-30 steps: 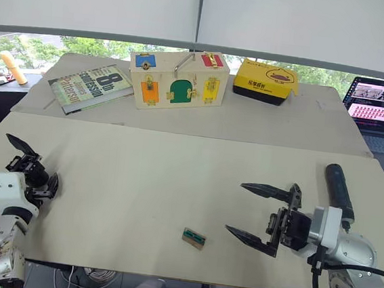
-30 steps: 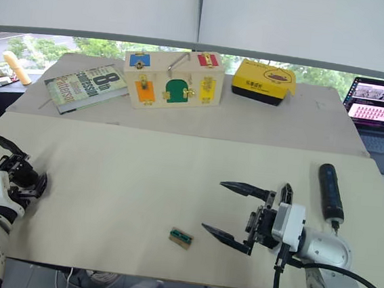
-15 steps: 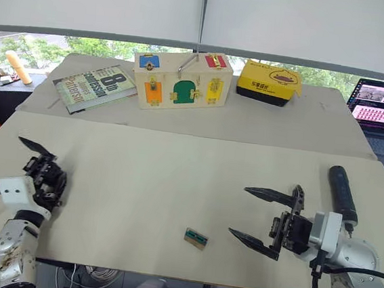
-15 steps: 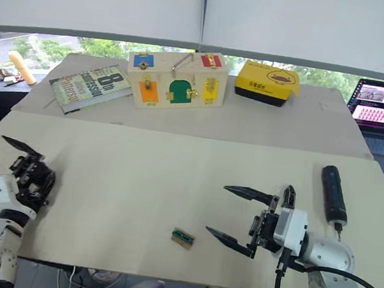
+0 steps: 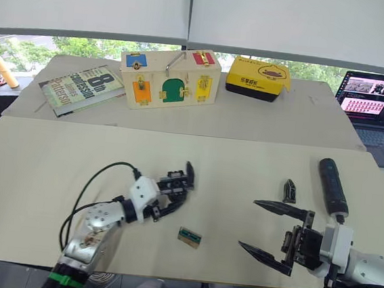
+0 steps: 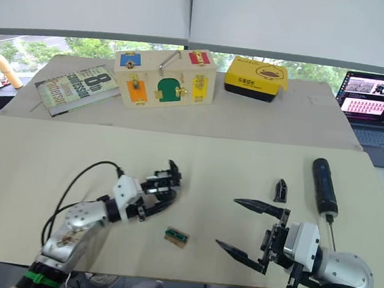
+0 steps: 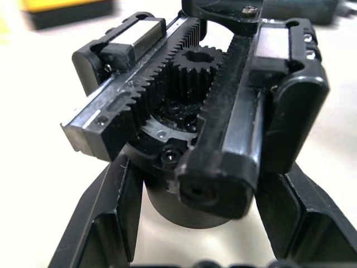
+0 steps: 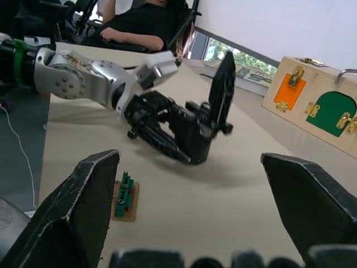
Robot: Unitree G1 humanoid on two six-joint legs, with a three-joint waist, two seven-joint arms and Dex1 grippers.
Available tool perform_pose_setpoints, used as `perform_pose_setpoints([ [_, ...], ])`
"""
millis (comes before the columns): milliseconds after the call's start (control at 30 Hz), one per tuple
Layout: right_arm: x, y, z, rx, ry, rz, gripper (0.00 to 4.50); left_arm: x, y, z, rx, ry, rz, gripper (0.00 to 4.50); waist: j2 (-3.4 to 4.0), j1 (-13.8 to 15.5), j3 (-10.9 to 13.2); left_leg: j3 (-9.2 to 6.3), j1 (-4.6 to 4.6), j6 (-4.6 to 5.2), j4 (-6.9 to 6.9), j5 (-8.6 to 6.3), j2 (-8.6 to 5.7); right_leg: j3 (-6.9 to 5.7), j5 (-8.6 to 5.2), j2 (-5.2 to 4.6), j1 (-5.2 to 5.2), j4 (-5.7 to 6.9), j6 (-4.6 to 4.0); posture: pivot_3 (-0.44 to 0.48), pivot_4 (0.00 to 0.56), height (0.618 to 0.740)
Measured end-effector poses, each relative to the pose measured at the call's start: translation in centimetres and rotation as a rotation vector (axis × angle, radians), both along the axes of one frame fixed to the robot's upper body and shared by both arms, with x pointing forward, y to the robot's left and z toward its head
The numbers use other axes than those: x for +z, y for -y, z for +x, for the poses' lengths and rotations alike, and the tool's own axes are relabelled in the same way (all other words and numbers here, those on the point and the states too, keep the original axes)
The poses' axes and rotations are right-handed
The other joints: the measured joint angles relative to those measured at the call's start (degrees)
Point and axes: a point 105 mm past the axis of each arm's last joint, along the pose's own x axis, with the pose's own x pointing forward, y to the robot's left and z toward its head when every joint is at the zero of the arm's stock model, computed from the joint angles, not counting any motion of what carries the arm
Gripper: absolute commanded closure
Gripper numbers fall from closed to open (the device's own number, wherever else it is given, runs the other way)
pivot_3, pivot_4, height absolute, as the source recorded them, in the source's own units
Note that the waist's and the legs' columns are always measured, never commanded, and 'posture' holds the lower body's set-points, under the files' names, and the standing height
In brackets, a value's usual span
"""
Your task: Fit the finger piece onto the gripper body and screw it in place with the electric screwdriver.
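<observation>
Left gripper [image 5: 166, 199] has its two black fingers closed around the black blocky gripper body with exposed gear and racks [image 7: 195, 111], holding it near the middle of the beige table [image 5: 54, 165]. Right gripper [image 5: 272, 232] is spread wide, empty. Small black plastic wedge finger piece [image 5: 289, 190] lies just beside the long black cylindrical electric screwdriver [image 5: 331, 185], ahead of the right gripper. Likely step: fetch the finger piece. Approach it from above, pinch its flat sides, avoid nudging the screwdriver; keep the gripper body steady, mount facing right.

The left hand [image 6: 162, 197] is gripping the gripper body [image 6: 161, 184] on the table [image 6: 42, 150]. The right hand [image 6: 241, 230] is gaping wide, with the finger piece [image 6: 281, 190] and electric screwdriver [image 6: 323, 186] lying beyond.
</observation>
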Motion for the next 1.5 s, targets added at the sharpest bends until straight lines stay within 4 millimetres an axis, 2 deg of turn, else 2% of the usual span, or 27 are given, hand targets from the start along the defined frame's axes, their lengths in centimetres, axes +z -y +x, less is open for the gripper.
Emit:
perform_pose_setpoints([
  [100, -0.2, 0.2, -0.2, -0.012, -0.014, 0.000, 0.00, -0.6, 1.1, 0.4, -0.020, -0.016, 0.014, 2.17, 0.00, 0.0, 0.0, 0.01, 0.00, 0.01, 0.02, 0.00, 0.00, 0.05, 0.03, -0.01, 0.00, 0.02, 0.01, 0.000, 0.150, 0.740],
  [267, -0.4, 0.7, -0.4, -0.040, -0.023, -0.008, 0.00, -0.5, 1.4, 1.4, -0.012, 0.026, 0.034, 2.17, 0.02, 0.4, 0.0, 0.01, 0.00, 0.22, 0.01, 0.11, -0.03, 0.05, 0.03, -0.02, -0.02, 0.02, 0.01, 0.000, 0.150, 0.740],
  [500, -0.5, 1.1, -0.6, -0.060, -0.028, -0.015, 0.00, -0.7, 1.5, 1.3, -0.030, 0.030, 0.033, 2.17, 0.16, 0.8, -0.1, 0.01, 0.01, 0.22, 0.00, 0.10, -0.03, 0.08, 0.03, -0.02, 0.00, 0.01, 0.02, 0.000, 0.150, 0.740],
  [567, -0.3, 1.2, -0.5, -0.070, -0.023, -0.016, 0.00, -0.9, 1.4, 1.2, -0.042, 0.014, 0.034, 1.13, 0.28, 0.7, -0.2, 0.01, 0.02, 0.22, -0.01, 0.10, -0.03, 0.08, 0.03, -0.01, 0.00, 0.01, 0.02, 0.000, 0.150, 0.740],
  [667, -0.3, 1.3, -0.5, -0.075, -0.020, -0.015, 0.00, -1.0, 1.3, 1.1, -0.054, -0.006, 0.033, 0.06, 0.35, 0.7, -0.2, 0.01, 0.03, 0.22, -0.01, 0.10, -0.02, 0.08, 0.03, -0.01, 0.00, 0.02, 0.02, 0.000, 0.150, 0.740],
  [833, -0.1, 1.2, -0.5, -0.078, -0.010, -0.015, 0.00, -1.2, 0.4, 0.7, -0.084, -0.046, 0.031, 0.06, 0.39, 0.4, -0.2, 0.01, 0.06, 0.22, -0.02, 0.10, 0.01, 0.11, 0.03, 0.03, 0.00, 0.03, 0.02, 0.000, 0.150, 0.740],
  [1000, 0.0, 1.2, -0.4, -0.087, -0.007, -0.014, 0.00, -1.1, -2.7, 0.4, -0.126, -0.101, 0.053, 0.06, 0.40, 0.0, -0.2, 0.01, 0.06, 0.22, -0.01, 0.11, 0.04, 0.12, 0.03, 0.08, -0.02, 0.06, 0.01, 0.000, 0.150, 0.740],
  [1133, 0.2, 1.1, -0.4, -0.085, 0.001, -0.019, 0.00, -1.0, -4.3, 0.3, -0.224, -0.171, 0.077, 0.06, 0.40, 0.0, -0.2, 0.01, 0.06, 0.23, 0.00, 0.11, 0.01, 0.11, 0.03, 0.08, -0.02, 0.06, 0.01, 0.000, 0.150, 0.740],
  [1300, 0.3, 1.1, -0.4, -0.085, -0.003, -0.030, 0.00, 0.0, -4.5, 2.4, -0.316, -0.175, 0.116, 0.06, 0.37, 0.6, -0.2, 0.00, -0.03, 0.33, 0.04, 0.15, -0.06, 0.03, 0.04, 0.05, -0.05, 0.02, 0.01, 0.000, 0.150, 0.740],
  [1400, 0.4, 1.1, -0.5, -0.089, -0.009, -0.034, 0.00, 0.3, -3.4, 3.4, -0.384, -0.148, 0.144, 0.06, 0.37, 0.6, -0.2, 0.01, -0.08, 0.50, 0.06, 0.24, -0.09, 0.01, 0.04, -0.02, -0.09, -0.01, 0.01, 0.000, 0.150, 0.740],
  [1500, 0.4, 1.1, -0.6, -0.095, -0.017, -0.039, 0.00, 0.0, -2.4, 3.5, -0.452, -0.140, 0.166, 0.06, 0.36, 0.6, -0.2, 0.01, -0.12, 0.54, 0.08, 0.26, -0.09, -0.03, 0.04, -0.04, -0.13, -0.01, 0.01, 0.000, 0.150, 0.740],
])
